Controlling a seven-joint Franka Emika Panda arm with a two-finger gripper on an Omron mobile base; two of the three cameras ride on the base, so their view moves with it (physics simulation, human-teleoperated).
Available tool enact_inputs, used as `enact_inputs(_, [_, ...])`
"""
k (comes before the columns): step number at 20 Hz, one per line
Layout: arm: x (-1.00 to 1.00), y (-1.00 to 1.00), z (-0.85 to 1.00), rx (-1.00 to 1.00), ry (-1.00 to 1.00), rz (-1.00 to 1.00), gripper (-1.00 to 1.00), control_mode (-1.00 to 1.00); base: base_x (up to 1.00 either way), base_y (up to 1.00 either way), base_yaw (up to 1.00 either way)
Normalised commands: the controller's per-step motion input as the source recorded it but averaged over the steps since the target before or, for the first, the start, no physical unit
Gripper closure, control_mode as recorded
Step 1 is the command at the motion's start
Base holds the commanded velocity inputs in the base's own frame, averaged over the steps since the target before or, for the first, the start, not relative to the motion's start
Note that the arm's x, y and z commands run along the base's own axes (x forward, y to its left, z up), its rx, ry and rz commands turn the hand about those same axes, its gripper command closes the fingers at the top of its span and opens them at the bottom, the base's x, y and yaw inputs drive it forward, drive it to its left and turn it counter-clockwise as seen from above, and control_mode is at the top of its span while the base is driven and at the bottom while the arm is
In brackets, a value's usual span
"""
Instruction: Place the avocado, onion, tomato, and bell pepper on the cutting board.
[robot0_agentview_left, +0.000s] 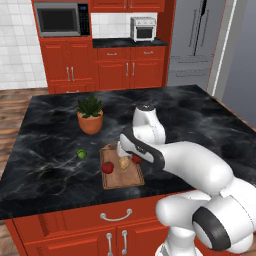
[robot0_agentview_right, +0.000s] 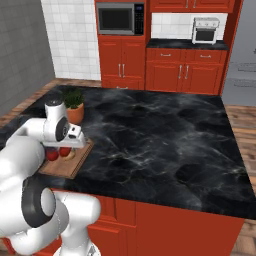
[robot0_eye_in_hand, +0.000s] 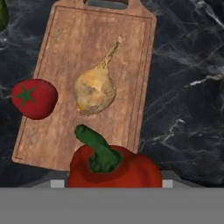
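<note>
Closest to the hand camera, a red pepper (robot0_eye_in_hand: 114, 168) with a green stalk is sitting in the gripper (robot0_eye_in_hand: 114, 183), whose jaws are pressing in on its two sides. The pepper is hanging over the near edge of the board (robot0_eye_in_hand: 65, 131), partly above the wood and partly above the black counter (robot0_eye_in_hand: 183, 109). Just beyond it, the onion (robot0_eye_in_hand: 94, 91) is lying on its side near the middle of the board, its thin stalk pointing toward the handle end. The tomato (robot0_eye_in_hand: 34, 98) is resting across the board's long edge, half on the wood and half over the counter. In the left base view, the arm (robot0_agentview_left: 185, 162) is reaching down over the board (robot0_agentview_left: 121, 176), with the tomato (robot0_agentview_left: 107, 167) at its left edge and the onion (robot0_agentview_left: 123, 162) beside the gripper. Further left, the avocado (robot0_agentview_left: 81, 154) is sitting on the counter, apart from the board. Behind it, a potted plant (robot0_agentview_left: 90, 115) is standing on the counter.
</note>
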Motion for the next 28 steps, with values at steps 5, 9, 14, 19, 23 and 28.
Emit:
enact_inputs(5, [0.00, 0.14, -0.37, 0.00, 0.06, -0.02, 1.00, -1.00, 0.00, 0.00, 0.00])
enact_inputs(9, [0.00, 0.01, -0.36, 0.00, 0.06, -0.02, 1.00, -1.00, 0.00, 0.00, 0.00])
enact_inputs(14, [0.00, 0.00, -0.42, 0.00, 0.11, -0.03, 1.00, -1.00, 0.00, 0.00, 0.00])
enact_inputs(19, [0.00, 0.05, -0.39, 0.00, 0.11, -0.02, 1.00, -1.00, 0.00, 0.00, 0.00])
enact_inputs(23, [0.00, 0.07, -0.25, 0.00, 0.09, -0.02, 1.00, -1.00, 0.00, 0.00, 0.00])
enact_inputs(28, [0.00, 0.02, -0.23, 0.00, 0.07, -0.02, 1.00, -1.00, 0.00, 0.00, 0.00])
